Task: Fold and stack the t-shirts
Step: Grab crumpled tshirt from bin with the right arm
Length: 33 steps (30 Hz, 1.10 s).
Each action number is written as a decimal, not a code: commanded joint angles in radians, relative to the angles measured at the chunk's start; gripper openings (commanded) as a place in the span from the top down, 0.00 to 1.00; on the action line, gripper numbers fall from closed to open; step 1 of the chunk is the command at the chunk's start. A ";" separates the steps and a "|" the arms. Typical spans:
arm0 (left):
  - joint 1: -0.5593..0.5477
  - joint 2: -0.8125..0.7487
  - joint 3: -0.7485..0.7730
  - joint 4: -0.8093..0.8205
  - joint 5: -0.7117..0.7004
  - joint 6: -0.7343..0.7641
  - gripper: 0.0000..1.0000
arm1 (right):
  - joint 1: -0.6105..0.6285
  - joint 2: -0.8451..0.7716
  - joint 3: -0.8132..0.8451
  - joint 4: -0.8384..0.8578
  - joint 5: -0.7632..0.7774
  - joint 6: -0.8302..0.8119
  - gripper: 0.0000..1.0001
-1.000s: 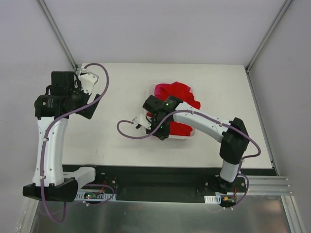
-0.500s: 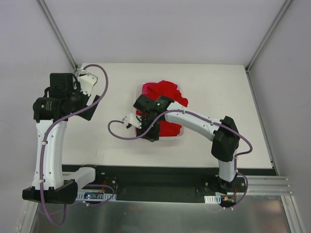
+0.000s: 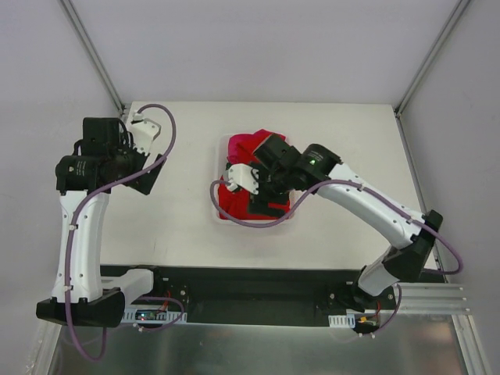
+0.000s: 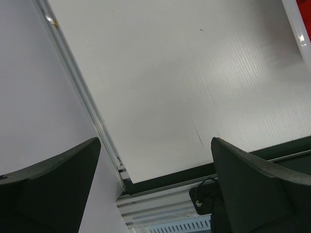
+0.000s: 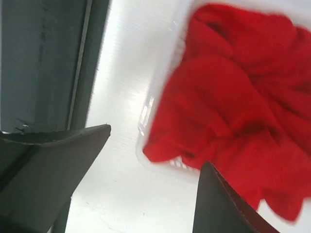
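Note:
Crumpled red t-shirts (image 3: 234, 200) fill a white lattice basket (image 3: 216, 208) at the table's middle, with a hot pink one (image 3: 244, 144) at its far end. My right gripper (image 3: 262, 200) hangs open over the basket's near part, holding nothing. The right wrist view shows the red t-shirts (image 5: 228, 97) heaped over the basket corner (image 5: 146, 158), with my right gripper (image 5: 158, 145) above that corner. My left gripper (image 3: 148, 173) is raised at the table's left side, open. In its own view the left gripper (image 4: 155, 141) has the table, its edge, the rail and the wall behind it.
The white table (image 3: 351, 148) reaches to grey walls at the back and sides. Its white top lies under the left gripper. The right arm's purple cable (image 3: 234, 219) loops over the basket's front.
The basket of t-shirts slid left along the table. My right gripper went from nearly shut to open, and its arm rose higher over the basket. The left arm stayed put.

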 commanded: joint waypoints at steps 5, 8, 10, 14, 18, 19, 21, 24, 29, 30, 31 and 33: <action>-0.034 0.042 -0.106 0.064 -0.050 -0.014 0.01 | -0.170 -0.100 -0.260 0.283 0.247 -0.087 0.18; -0.100 0.082 -0.060 0.066 -0.093 -0.003 0.01 | -0.208 -0.048 -0.274 0.354 0.272 -0.073 0.20; -0.106 0.102 -0.020 0.058 -0.078 -0.010 0.01 | -0.226 0.000 -0.247 0.393 0.282 -0.064 0.21; -0.113 0.131 0.046 0.035 -0.067 -0.007 0.01 | -0.233 0.057 -0.170 0.443 0.302 -0.059 0.23; -0.114 0.113 0.018 0.026 -0.064 -0.001 0.01 | -0.233 0.104 -0.106 0.429 0.292 -0.054 0.30; -0.114 0.102 0.009 0.024 -0.064 0.002 0.01 | -0.233 0.119 -0.104 0.427 0.286 -0.054 0.34; -0.114 0.090 -0.014 0.024 -0.070 0.005 0.01 | -0.231 0.126 -0.100 0.409 0.272 -0.053 0.64; -0.114 0.076 -0.038 0.026 -0.078 0.012 0.01 | -0.233 0.141 -0.078 0.349 0.223 -0.038 0.87; -0.114 0.067 -0.057 0.026 -0.077 0.019 0.01 | -0.233 0.166 -0.031 0.231 0.132 -0.024 0.99; -0.114 0.067 -0.057 0.026 -0.077 0.019 0.01 | -0.233 0.160 -0.024 0.223 0.140 -0.021 0.99; -0.114 0.069 -0.057 0.026 -0.075 0.019 0.01 | -0.231 0.153 -0.017 0.222 0.185 -0.018 0.99; -0.114 0.069 -0.060 0.026 -0.072 0.022 0.01 | -0.236 0.135 -0.006 0.217 0.230 -0.034 0.99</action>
